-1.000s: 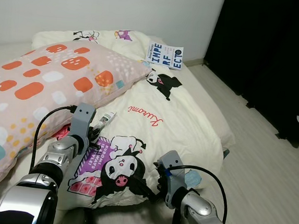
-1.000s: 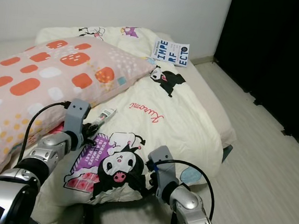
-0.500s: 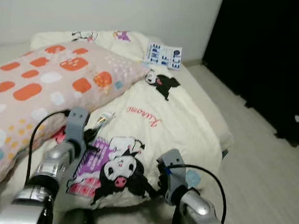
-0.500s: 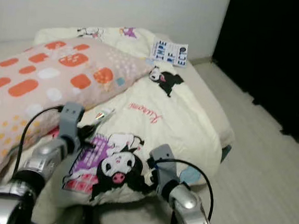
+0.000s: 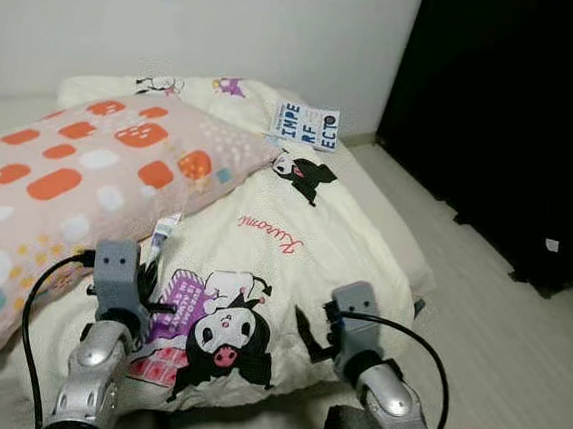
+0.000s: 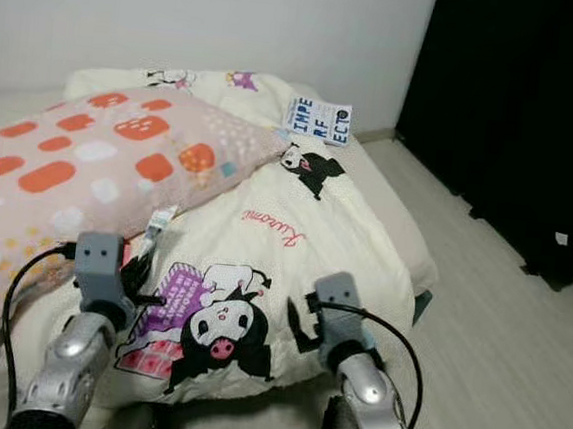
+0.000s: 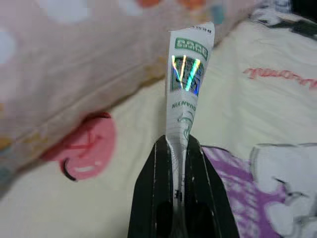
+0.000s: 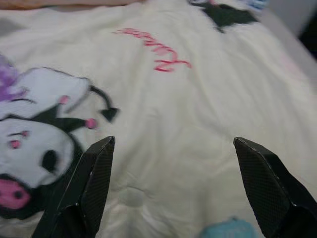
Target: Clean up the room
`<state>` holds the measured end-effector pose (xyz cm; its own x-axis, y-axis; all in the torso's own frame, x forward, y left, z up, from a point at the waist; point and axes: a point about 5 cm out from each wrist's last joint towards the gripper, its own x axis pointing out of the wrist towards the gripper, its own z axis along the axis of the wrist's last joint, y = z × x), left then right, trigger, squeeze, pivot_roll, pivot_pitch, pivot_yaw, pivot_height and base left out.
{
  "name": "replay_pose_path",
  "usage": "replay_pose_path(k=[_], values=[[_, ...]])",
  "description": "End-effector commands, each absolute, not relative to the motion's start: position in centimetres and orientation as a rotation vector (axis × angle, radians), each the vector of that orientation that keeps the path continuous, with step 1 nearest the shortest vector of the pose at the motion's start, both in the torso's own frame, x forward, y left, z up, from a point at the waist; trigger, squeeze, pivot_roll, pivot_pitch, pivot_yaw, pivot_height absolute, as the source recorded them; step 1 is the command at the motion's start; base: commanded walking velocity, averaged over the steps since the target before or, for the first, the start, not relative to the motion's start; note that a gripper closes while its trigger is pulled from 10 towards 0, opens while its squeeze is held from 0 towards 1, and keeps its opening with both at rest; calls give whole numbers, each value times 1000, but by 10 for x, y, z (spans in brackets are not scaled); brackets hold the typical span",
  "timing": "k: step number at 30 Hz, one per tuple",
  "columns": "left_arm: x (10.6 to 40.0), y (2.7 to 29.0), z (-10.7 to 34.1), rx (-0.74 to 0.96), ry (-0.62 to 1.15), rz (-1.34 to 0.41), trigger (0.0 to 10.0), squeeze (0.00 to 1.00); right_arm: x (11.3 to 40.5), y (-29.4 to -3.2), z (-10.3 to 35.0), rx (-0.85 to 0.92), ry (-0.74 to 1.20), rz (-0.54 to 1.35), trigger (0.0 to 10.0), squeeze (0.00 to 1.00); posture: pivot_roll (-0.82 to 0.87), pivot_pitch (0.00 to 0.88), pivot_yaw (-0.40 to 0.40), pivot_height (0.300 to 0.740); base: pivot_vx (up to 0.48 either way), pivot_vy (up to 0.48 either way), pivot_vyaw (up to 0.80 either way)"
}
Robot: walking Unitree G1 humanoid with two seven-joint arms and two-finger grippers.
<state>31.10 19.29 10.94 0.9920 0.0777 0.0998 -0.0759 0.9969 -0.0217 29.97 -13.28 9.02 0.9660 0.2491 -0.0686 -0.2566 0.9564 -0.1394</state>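
My left gripper (image 7: 176, 147) is shut on the bottom end of a small white tube (image 7: 187, 69) with a green, shiny label. The tube (image 5: 161, 232) stands upright just above the cream cartoon-print duvet (image 5: 305, 231), beside the edge of the pink pillow (image 5: 80, 166) with orange patches. The left gripper (image 5: 150, 271) is low at the front left of the bed. My right gripper (image 8: 173, 168) is open over the duvet's front right part, its black fingers (image 8: 92, 184) wide apart with nothing between them; it also shows at the front of the bed (image 5: 313, 339).
A white booklet with blue letters (image 5: 309, 125) lies at the far end of the bed. Dark curtains (image 5: 506, 113) line the right side, with pale wood floor (image 5: 497, 333) between them and the bed. A white wall (image 5: 183, 15) stands behind.
The tube lay on the duvet beside the pillow; now my left gripper holds it upright, drawn back toward me. The camera has pulled back and the whole view shifted.
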Motion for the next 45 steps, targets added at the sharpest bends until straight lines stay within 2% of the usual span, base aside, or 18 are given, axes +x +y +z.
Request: replay_pose_path(k=[1, 7, 21, 31, 45], values=[[308, 187, 107, 0, -99, 66, 10000, 0, 297, -137, 84, -149, 62, 229, 10000, 0, -11, 152, -25, 551, 0, 0, 0], [300, 171, 104, -10, -97, 25, 10000, 0, 295, -146, 79, -138, 73, 179, 10000, 0, -18, 146, -14, 571, 0, 0, 0], [293, 164, 109, -6, -80, 30, 10000, 0, 297, -142, 78, -141, 57, 174, 10000, 0, -18, 135, -8, 621, 0, 0, 0], [291, 168, 109, 3, -66, 46, 10000, 0, 299, -139, 75, -184, 76, 186, 10000, 0, -15, 140, -14, 621, 0, 0, 0], [289, 170, 110, -5, -61, 49, 10000, 0, 297, -131, 75, -141, 76, 244, 10000, 0, -13, 143, -18, 621, 0, 0, 0]])
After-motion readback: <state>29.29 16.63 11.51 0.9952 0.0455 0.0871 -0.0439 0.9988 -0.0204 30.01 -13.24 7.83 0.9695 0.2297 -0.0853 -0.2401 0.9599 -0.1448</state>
